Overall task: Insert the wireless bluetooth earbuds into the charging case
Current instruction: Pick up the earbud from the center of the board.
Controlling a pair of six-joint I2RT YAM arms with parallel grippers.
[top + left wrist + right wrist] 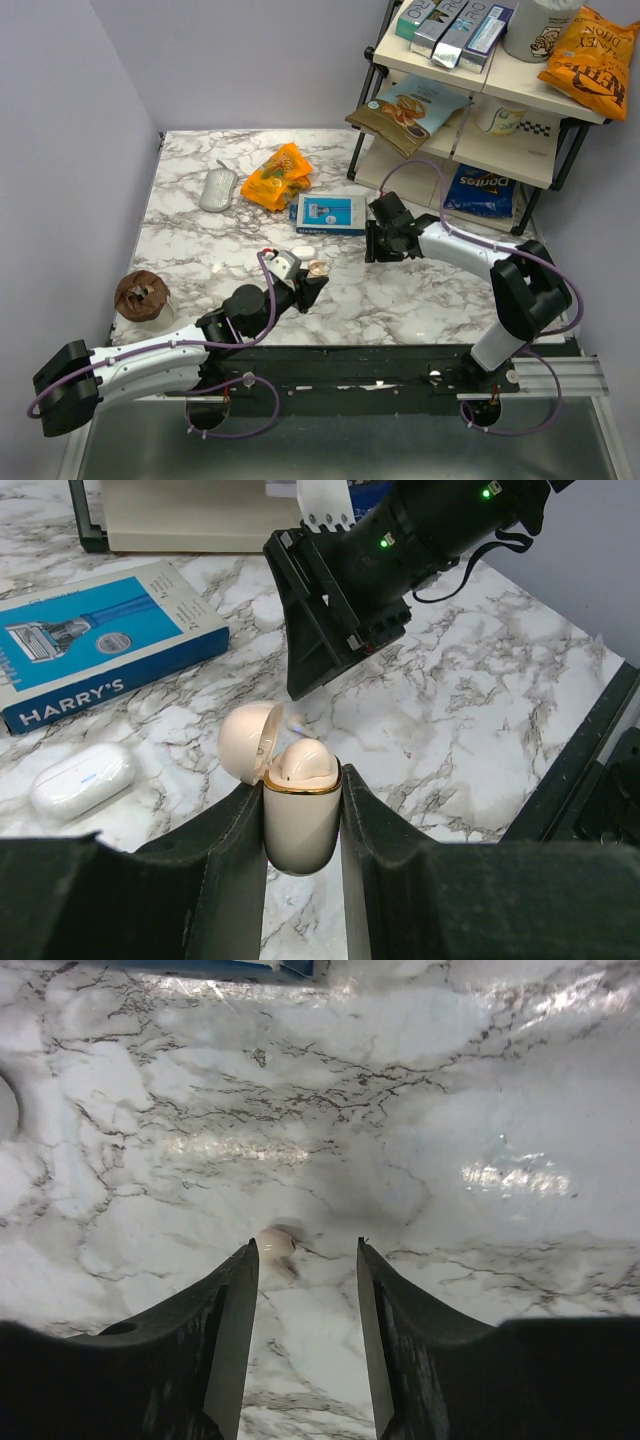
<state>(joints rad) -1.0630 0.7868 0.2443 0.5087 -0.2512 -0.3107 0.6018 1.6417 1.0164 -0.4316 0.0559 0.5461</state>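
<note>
One marble table (200, 250) carried a blue-and-white flat box (330, 213) and, near it, a white pill-shaped case (82, 780). Left gripper (303, 795) was clamped on the cream charging case (300, 835), which stood upright with its lid hinged back and one earbud (305, 762) seated inside. Right gripper (305, 1250) stood partly apart, holding nothing. A second earbud (276, 1248) lay on the marble just beyond its fingertips.
</note>
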